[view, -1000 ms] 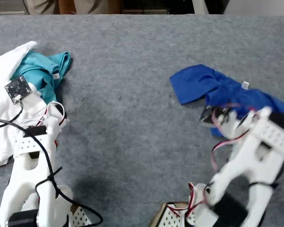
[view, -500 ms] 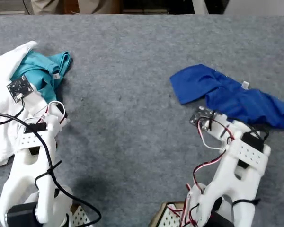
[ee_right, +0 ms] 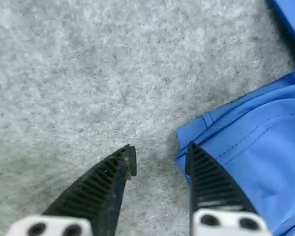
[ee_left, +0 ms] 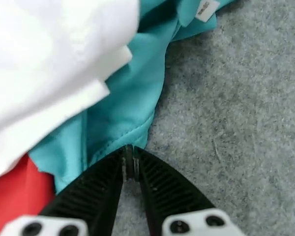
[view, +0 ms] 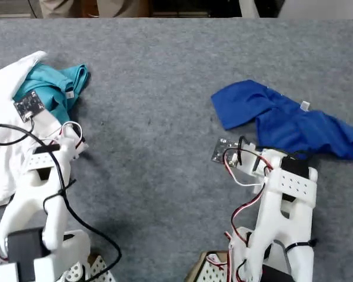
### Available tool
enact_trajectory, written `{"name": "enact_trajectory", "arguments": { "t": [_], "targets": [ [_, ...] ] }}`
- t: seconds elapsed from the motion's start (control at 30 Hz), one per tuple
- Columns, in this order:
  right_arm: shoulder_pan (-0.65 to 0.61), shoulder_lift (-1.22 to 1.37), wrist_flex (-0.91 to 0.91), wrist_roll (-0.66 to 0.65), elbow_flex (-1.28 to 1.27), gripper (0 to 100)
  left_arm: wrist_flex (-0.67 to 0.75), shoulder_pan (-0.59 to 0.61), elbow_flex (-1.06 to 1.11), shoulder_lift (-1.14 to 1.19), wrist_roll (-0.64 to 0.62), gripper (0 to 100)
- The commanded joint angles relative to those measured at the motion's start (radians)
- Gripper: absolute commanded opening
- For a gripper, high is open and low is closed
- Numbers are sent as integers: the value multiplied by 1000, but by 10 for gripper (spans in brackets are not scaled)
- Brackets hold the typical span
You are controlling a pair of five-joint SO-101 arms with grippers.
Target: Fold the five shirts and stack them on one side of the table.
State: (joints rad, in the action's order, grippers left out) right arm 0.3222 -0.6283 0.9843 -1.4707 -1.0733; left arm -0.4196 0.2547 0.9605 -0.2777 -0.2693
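A crumpled blue shirt (view: 282,117) lies at the right of the grey table (view: 159,117). My right gripper (ee_right: 160,157) is open and low over the felt, with a hemmed corner of the blue shirt (ee_right: 246,132) beside one finger (ee_right: 204,172). At the far left a teal shirt (view: 53,88) lies partly under a white shirt (view: 6,129). My left gripper (ee_left: 130,162) is shut, its tips at the hem of the teal shirt (ee_left: 123,108). I cannot tell whether cloth is pinched. A red cloth (ee_left: 14,201) shows under the white shirt (ee_left: 49,64).
The right arm (view: 282,194) rises from the near right edge and the left arm (view: 41,176) from the near left, with loose cables around both. The middle of the felt between the two shirt piles is bare.
The right arm has swung left, off the blue shirt's near edge, to the bare felt beside its corner. The left arm has lowered slightly in place.
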Motion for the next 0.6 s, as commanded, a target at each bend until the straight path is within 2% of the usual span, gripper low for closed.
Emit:
{"name": "enact_trajectory", "arguments": {
  "t": [0.0,0.13,0.33,0.57],
  "targets": [
    [-1,-24,9,2,-2,170,-63,-3,-98,28,8,20],
    [39,-24,-5,-2,-1,170,-87,-3,-126,64,8,20],
    [140,-24,-170,-2,-30,170,-87,-3,-126,64,8,20],
    [117,-24,-443,-3,-223,170,-87,-3,-126,64,8,20]
  ]
}}
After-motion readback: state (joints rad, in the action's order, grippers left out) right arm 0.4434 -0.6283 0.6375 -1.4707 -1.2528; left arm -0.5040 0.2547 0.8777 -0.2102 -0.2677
